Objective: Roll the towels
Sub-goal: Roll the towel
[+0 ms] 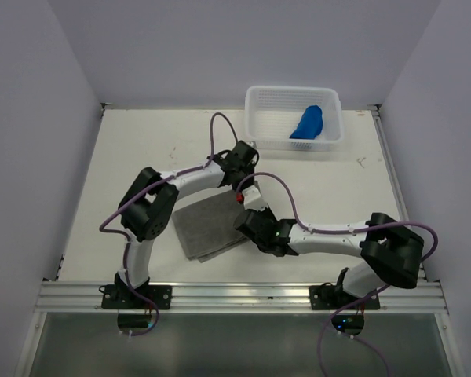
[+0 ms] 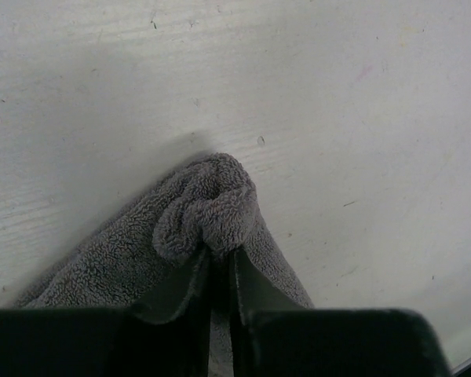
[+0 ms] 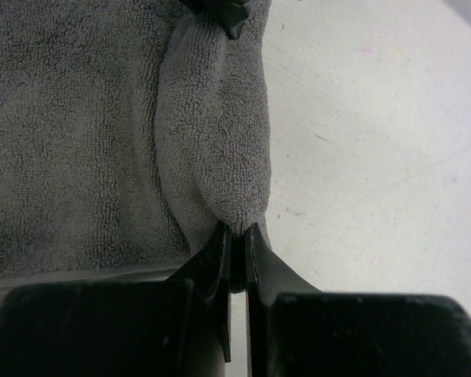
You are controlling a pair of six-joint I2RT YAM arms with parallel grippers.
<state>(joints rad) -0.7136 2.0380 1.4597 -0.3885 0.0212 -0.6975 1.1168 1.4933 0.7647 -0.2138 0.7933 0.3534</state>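
Left claw (image 2: pixel 222 255) is clenched on a bunched corner of the grey towel (image 1: pixel 204 228). The right claw (image 3: pixel 237 233) is clenched on a raised fold at the same towel's edge. The grey towel lies on the surface (image 1: pixel 141 149) between both arms. The blue towel (image 1: pixel 307 123) lies bundled inside the basket (image 1: pixel 255 118).

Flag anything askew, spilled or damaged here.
Nothing spilled or damaged. The grey towel lies skewed on the table, one edge curled where the left gripper and right gripper pinch it. The blue towel sits in the basket.
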